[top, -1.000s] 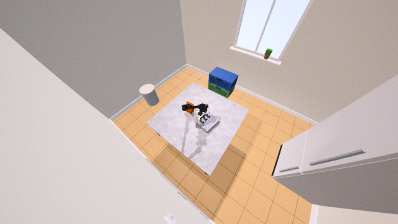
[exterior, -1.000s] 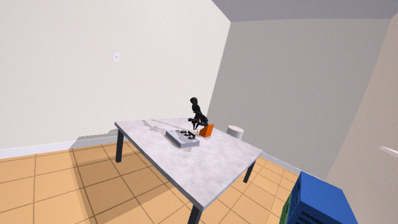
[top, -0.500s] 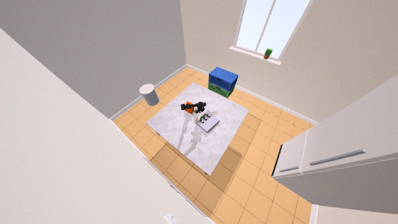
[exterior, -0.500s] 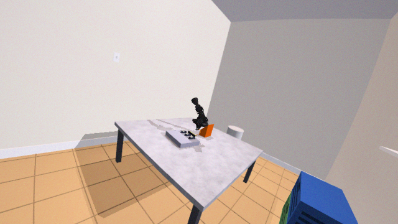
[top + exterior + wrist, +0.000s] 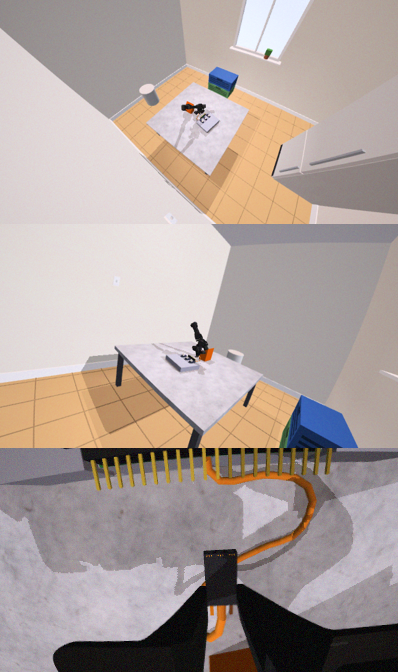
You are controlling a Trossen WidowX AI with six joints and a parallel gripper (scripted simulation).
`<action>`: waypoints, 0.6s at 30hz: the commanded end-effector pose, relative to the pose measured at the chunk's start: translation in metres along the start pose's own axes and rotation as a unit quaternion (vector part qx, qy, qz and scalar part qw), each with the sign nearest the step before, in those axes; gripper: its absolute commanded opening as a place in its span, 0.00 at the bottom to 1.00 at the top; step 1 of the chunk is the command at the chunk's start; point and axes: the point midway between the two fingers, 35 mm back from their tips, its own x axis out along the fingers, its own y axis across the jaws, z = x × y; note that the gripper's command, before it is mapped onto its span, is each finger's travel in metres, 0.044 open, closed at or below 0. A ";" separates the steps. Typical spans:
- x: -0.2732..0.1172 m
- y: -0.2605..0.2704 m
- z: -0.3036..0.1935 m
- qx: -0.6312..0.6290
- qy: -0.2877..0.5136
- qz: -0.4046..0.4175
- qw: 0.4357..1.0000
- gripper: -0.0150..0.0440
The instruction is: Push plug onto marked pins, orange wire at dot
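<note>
My gripper (image 5: 221, 591) (image 5: 197, 355) is shut on the black plug (image 5: 220, 568), holding it by its sides. The plug's end with small orange-marked openings faces the pin row; wires leave its rear. The row of golden pins (image 5: 154, 469) runs across the top of the wrist view, a clear gap beyond the plug. The plug points roughly square to the row, below its middle. The orange lead (image 5: 311, 503) loops to the right and passes up by the pins. The holder (image 5: 209, 124) (image 5: 181, 364) is a pale grey slab. Coloured band and dot are not visible.
The holder stands on the marbled table (image 5: 174, 115) (image 5: 217, 386) with several dark servos on it. An orange block (image 5: 188, 106) (image 5: 207, 354) stands by the arm. Blue and green crates (image 5: 222, 78) and a pale bin (image 5: 150, 94) stand on the floor beyond the table.
</note>
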 end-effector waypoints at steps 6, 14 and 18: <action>0.000 -0.002 0.023 -0.001 -0.002 -0.001 1.000 0.25; -0.002 -0.004 0.036 -0.001 -0.003 -0.001 1.000 0.25; -0.001 -0.002 0.039 -0.001 -0.003 -0.001 1.000 0.25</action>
